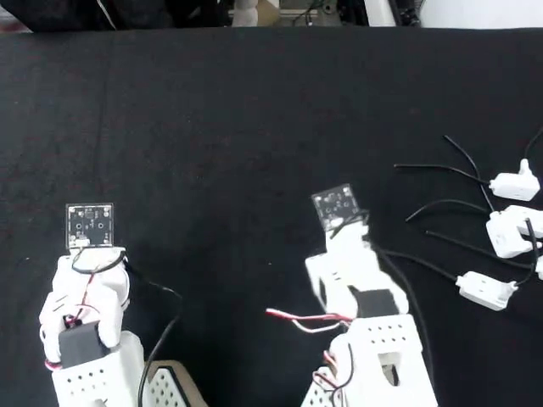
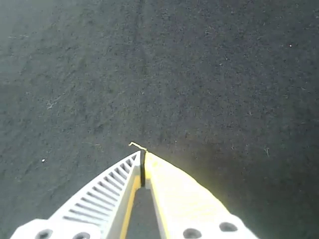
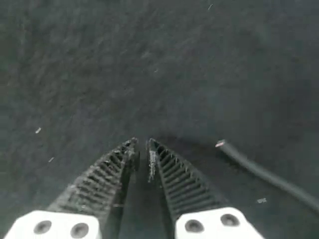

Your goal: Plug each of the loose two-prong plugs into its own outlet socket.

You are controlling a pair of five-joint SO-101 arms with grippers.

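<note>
Everything for the task lies off to the right side, and the right arm (image 1: 361,297) is much the nearer of the two. The closest white piece (image 1: 485,290) sits just beyond that arm's outer side. Its long axis lies roughly crosswise to the arm's forward reach, and its black cord (image 1: 420,263) trails back toward the arm from the near end. At least three more white pieces, a block (image 1: 507,235) among them, lie farther along the same edge of the black table (image 1: 212,127). From this height I can't say for sure which are plugs and which are sockets, though the block looks like the socket body. The right pincer (image 3: 142,149) is all but closed, with only a thin slit between its ribbed tips. It holds nothing and points down at bare cloth, with a stretch of cord (image 3: 264,173) lying just beside it. The left pincer (image 2: 143,160) has its tips pressed together, also empty, over bare cloth. The left arm (image 1: 85,314) is well apart from every piece. I judge the nearest piece and the farthest one already have plugs in their sockets, so I'd have the right arm stay back, empty, and leave the pieces as they are.
</note>
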